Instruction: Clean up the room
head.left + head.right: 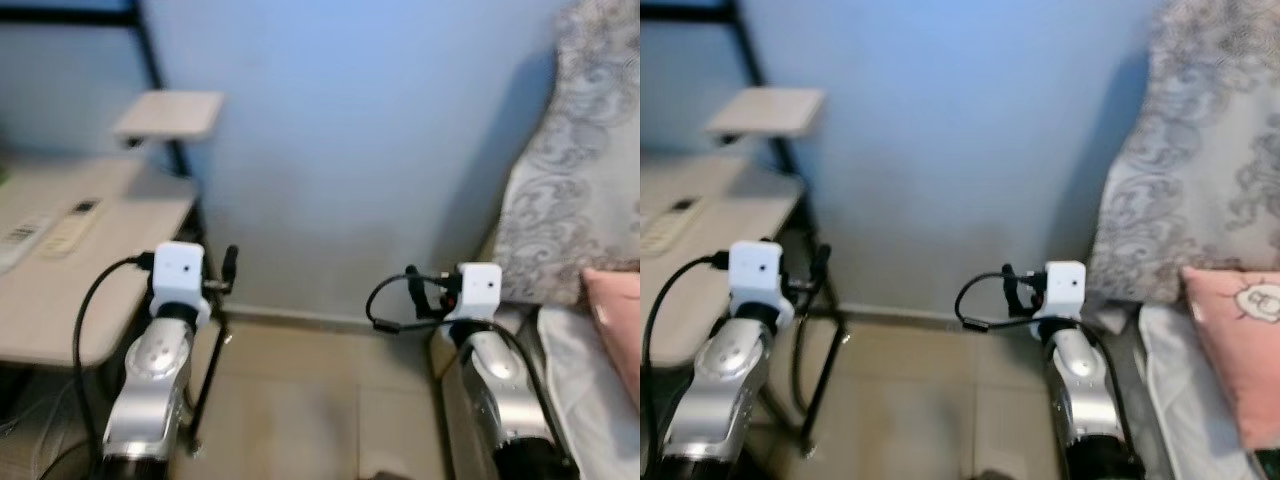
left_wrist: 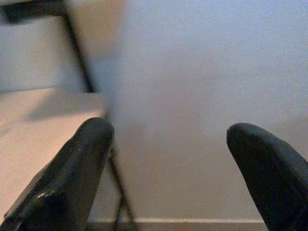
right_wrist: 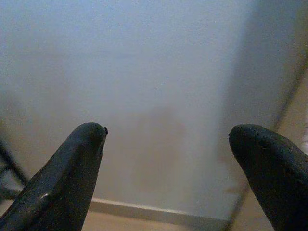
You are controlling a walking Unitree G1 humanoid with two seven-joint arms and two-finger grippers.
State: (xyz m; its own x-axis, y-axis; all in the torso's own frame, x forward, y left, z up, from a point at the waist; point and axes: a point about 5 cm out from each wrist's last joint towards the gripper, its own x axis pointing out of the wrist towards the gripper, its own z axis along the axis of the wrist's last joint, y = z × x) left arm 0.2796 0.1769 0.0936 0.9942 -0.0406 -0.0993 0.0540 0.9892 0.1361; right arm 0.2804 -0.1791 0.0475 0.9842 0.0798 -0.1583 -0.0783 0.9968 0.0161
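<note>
A pale blue wall (image 1: 360, 150) fills the far side of the scene, with a strip of beige floor (image 1: 300, 390) at its foot. On the right stands a bed (image 1: 1180, 400) with a grey patterned cover (image 1: 580, 180) hanging over its far end, and a pink pillow (image 1: 1240, 350) lies on the near right part of the mattress. On the left is a light-topped desk (image 1: 60, 300) on black legs, with a small raised shelf (image 1: 170, 113) at its far corner. A pale flat thing, perhaps a remote control (image 1: 72, 228), lies on the desk; the picture is too blurred to be sure. Both silver arms reach forward over the floor. The left gripper (image 2: 168, 159) hangs beside the desk's right edge, fingers spread apart and holding nothing. The right gripper (image 3: 168, 163) hangs near the bed's left edge, fingers likewise apart and empty.
</note>
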